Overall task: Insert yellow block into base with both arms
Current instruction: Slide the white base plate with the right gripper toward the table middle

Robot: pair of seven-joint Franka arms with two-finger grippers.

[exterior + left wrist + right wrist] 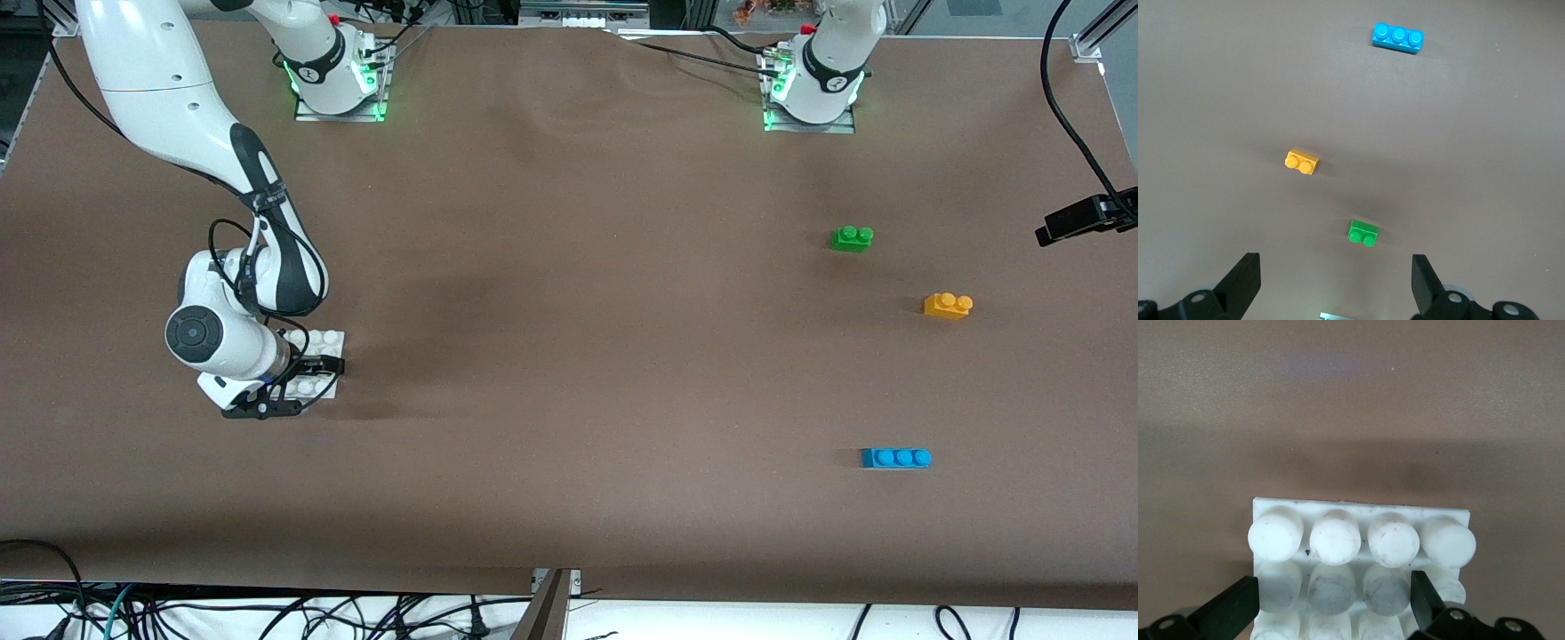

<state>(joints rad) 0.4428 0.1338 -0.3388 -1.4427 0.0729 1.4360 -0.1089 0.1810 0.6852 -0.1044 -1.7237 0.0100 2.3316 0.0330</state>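
The yellow block [948, 306] [1302, 162] lies alone on the brown table toward the left arm's end. The white studded base [313, 339] [1358, 509] lies toward the right arm's end. My right gripper [298, 387] [1333, 587] hangs low over the base, open, its two fingers wide apart above the studs. I cannot tell whether it touches them. My left gripper [1335, 263] is at the right edge of the front view. It is open and empty, high over the table near the left arm's base, with the green brick [1363, 233] closest to it.
The green brick [852, 238] lies farther from the front camera than the yellow block. A blue three-stud brick [896, 458] [1398, 37] lies nearer to it. My left gripper [1085, 218] juts over the table's edge at the left arm's end.
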